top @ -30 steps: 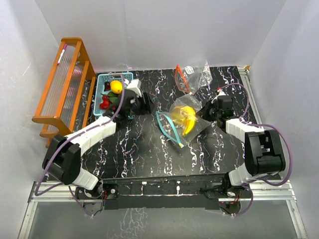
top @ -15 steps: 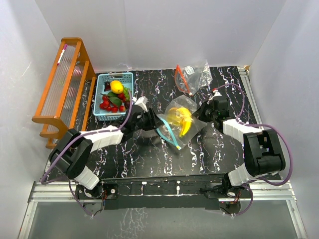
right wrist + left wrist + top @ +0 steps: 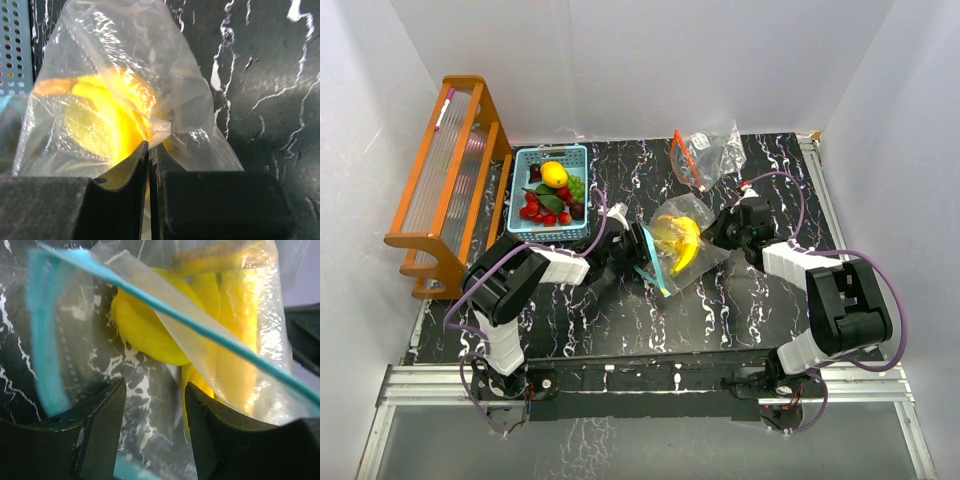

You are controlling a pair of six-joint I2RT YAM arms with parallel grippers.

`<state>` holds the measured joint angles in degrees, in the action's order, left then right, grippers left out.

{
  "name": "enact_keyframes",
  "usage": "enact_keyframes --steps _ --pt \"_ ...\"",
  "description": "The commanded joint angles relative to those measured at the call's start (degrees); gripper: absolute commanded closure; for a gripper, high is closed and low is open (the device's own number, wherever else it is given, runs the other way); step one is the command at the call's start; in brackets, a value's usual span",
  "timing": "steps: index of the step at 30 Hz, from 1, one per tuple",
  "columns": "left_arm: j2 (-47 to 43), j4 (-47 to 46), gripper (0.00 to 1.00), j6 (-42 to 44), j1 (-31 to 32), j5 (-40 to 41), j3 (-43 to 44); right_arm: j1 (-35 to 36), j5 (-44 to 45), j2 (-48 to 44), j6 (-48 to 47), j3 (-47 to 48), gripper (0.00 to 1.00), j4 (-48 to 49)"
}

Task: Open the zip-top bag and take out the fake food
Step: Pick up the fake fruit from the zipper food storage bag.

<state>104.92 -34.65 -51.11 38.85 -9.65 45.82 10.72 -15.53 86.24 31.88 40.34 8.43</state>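
The clear zip-top bag with a teal zip lies mid-table, its mouth facing left. Yellow bananas of the fake food are inside it. My left gripper is at the bag's mouth, open. In the left wrist view the left gripper has its jaws apart over the plastic, with the teal zip crossing above and the bananas just past the right finger. My right gripper is shut on the bag's closed end. In the right wrist view the right gripper pinches a fold of plastic.
A light-blue basket at the back left holds a yellow fruit, red strawberries and green grapes. A wooden rack stands along the left wall. A second clear bag with an orange zip lies at the back.
My left arm has swung from the basket over to the bag's mouth. The bag has shifted slightly left with the right gripper still shut on it.
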Motion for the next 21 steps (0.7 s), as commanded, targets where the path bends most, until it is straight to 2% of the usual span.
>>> enact_keyframes --steps 1,6,9,17,21 --pt "1.8 -6.4 0.5 -4.2 0.2 0.4 1.8 3.0 0.4 -1.2 1.3 -1.3 0.92 3.2" --pt "1.3 -8.6 0.47 -7.0 0.2 2.0 1.0 5.0 0.9 -2.2 1.7 -2.6 0.92 3.4" --pt "1.6 -4.0 0.4 -7.4 0.2 4.3 2.9 6.2 0.9 -2.4 1.6 -3.3 0.92 3.6" --pt "2.2 -0.3 0.28 -9.1 0.2 8.3 3.1 9.8 0.7 -3.2 1.5 -5.6 0.92 5.7" --pt "3.1 -0.4 0.18 -9.0 0.1 8.6 3.8 11.5 0.8 -2.8 1.8 -6.2 0.92 6.8"
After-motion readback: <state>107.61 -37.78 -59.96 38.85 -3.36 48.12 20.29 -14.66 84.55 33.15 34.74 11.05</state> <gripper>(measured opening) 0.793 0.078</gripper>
